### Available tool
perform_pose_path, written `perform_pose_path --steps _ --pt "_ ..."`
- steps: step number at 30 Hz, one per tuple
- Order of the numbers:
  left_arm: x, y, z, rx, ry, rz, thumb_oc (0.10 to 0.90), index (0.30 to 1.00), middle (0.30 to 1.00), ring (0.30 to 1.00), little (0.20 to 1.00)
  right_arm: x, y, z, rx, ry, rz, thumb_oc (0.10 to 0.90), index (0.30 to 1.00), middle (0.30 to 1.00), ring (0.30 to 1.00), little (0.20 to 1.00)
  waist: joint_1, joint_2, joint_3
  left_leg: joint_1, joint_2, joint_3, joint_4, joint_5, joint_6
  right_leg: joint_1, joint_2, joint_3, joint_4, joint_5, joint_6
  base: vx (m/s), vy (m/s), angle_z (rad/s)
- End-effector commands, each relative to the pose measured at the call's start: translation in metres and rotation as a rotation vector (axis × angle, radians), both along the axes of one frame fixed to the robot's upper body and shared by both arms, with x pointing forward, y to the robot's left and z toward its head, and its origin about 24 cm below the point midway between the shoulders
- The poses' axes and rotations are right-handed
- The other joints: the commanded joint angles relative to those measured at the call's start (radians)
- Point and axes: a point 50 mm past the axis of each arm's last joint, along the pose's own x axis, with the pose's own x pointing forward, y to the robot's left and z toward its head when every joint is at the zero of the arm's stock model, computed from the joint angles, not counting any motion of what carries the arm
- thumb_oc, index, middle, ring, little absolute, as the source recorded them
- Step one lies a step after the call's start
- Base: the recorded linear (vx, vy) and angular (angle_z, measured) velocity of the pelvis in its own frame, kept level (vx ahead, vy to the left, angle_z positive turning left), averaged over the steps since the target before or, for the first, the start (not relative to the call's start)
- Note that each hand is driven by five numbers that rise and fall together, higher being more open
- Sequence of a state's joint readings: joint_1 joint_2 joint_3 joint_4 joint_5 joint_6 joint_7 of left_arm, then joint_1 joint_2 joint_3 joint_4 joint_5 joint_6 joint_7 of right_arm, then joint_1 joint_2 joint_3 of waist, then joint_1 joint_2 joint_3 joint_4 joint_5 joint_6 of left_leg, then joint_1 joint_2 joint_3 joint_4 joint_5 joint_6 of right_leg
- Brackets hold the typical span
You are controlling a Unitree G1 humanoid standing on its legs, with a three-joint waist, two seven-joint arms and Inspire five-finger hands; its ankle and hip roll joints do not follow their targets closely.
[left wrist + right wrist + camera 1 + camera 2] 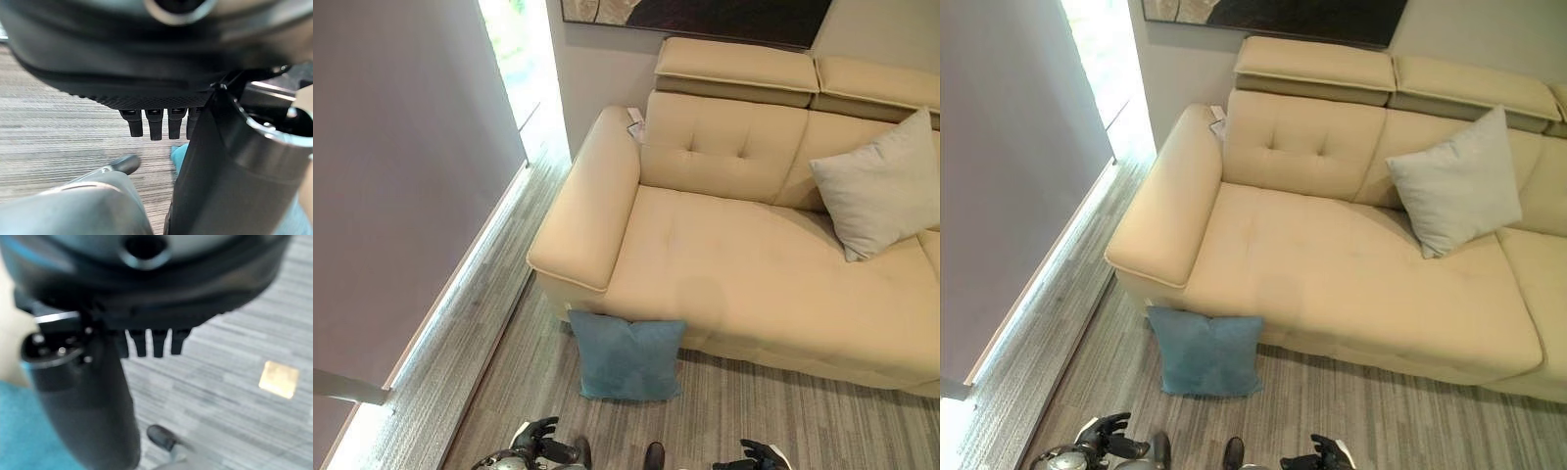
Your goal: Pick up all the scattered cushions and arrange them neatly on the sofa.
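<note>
Against sofa (734,264) front, blue cushion (626,357), grey cushion (881,186) perhaps leaning on backrest

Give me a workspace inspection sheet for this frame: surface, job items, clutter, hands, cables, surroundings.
Surface: beige sofa, seat bare apart from one cushion.
Job's things: grey cushion leaning on the sofa backrest; blue cushion on the floor, propped against the sofa front.
Clutter: nothing seen.
Hands: left hand and right hand low, fingers relaxed, holding nothing.
Cables: nothing seen.
Surroundings: striped grey floor, grey wall, framed picture above the sofa.
</note>
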State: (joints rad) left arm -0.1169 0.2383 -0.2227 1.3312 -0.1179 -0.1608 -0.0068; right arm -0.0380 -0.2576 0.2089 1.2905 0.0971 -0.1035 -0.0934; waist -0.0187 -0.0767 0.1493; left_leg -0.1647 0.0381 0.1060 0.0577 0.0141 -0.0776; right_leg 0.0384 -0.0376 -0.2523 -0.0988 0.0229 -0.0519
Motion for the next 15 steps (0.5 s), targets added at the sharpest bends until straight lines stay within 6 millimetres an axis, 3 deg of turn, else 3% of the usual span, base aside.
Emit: perform_pose_path --steps 1,4,10,11,14,15 --pt "-0.017 0.000 -0.005 0.005 0.031 0.004 0.800 0.900 0.900 0.900 0.900 -0.003 -0.012 0.003 -0.038 -0.004 0.004 0.800 0.900 0.900 0.900 0.900 0.030 -0.009 -0.008 -0.008 -0.038 0.006 0.007 0.001 0.042 0.017 0.017 0.117 0.075 -0.072 0.095 0.28 0.193 -0.35" --pt "-0.029 0.003 -0.007 0.010 0.071 0.011 0.800 0.900 0.900 0.900 0.900 -0.011 -0.010 0.000 -0.033 0.021 0.010 0.800 0.900 0.900 0.900 0.900 0.033 -0.009 -0.035 0.030 -0.051 -0.005 -0.013 -0.007 0.054 0.037 0.001 0.129 0.089 -0.078 0.109 0.19 0.130 -0.37" --pt "-0.024 0.013 -0.004 0.030 0.050 0.034 0.800 0.900 0.900 0.900 0.900 -0.005 -0.004 0.000 -0.014 0.004 0.026 0.800 0.900 0.900 0.900 0.900 0.046 -0.012 -0.045 0.062 -0.072 0.019 0.024 -0.067 0.097 -0.005 -0.055 0.145 0.208 -0.074 0.153 0.12 0.188 -0.26" --pt "-0.015 0.021 0.001 0.048 0.014 0.054 0.800 0.900 0.900 0.900 0.900 0.010 0.001 0.003 -0.001 -0.044 0.035 0.800 0.900 0.900 0.900 0.900 0.036 0.000 -0.021 0.079 -0.075 0.019 0.025 -0.076 0.124 -0.114 -0.078 0.147 0.381 -0.016 0.169 0.04 0.164 -0.34" --pt "-0.016 0.022 0.001 0.053 0.016 0.056 0.800 0.900 0.900 0.900 0.900 0.011 0.001 0.004 0.000 -0.050 0.037 0.800 0.900 0.900 0.900 0.900 0.030 0.009 -0.021 0.096 -0.077 0.012 0.011 -0.077 0.125 -0.147 -0.078 0.133 0.387 -0.020 0.156 0.09 0.112 -0.13" --pt "-0.017 0.022 0.001 0.052 0.020 0.051 0.800 0.900 0.900 0.900 0.900 0.010 0.000 0.004 -0.006 -0.045 0.041 0.800 0.900 0.900 0.900 0.900 0.022 0.010 -0.023 0.120 -0.086 0.003 -0.009 -0.081 0.124 -0.156 -0.068 0.120 0.333 -0.029 0.148 0.13 0.055 -0.03"
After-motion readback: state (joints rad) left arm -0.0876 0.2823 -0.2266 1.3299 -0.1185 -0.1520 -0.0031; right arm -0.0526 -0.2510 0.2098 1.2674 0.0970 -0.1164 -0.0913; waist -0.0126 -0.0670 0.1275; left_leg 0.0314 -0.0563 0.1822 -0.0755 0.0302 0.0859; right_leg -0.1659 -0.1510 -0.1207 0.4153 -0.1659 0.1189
